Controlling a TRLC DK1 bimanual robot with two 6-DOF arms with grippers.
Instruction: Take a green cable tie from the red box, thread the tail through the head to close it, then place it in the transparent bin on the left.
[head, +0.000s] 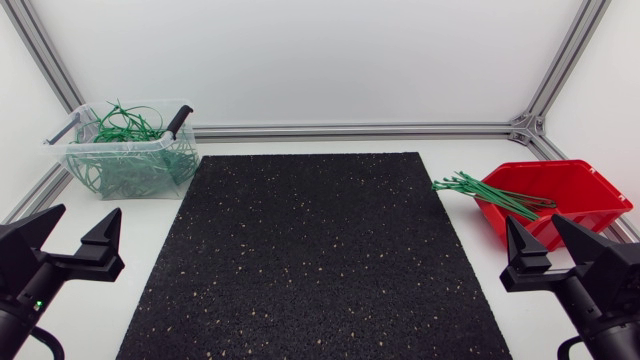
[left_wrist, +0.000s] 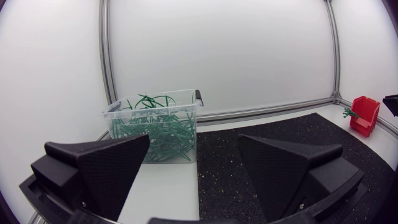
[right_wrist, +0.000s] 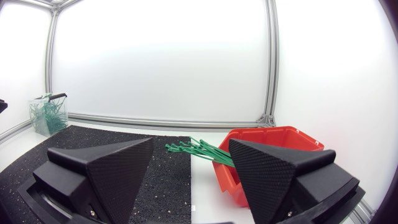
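Bright, even, diffuse light throughout, casting only faint, soft shadows.

Bin (head: 78, 165) left of mat (head: 310, 260); box (head: 588, 212) at right.

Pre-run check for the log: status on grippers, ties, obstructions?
Left gripper open, empty. Right gripper open, empty, beside red box. Green cable ties jut over its rim, none picked. Nothing in the way.
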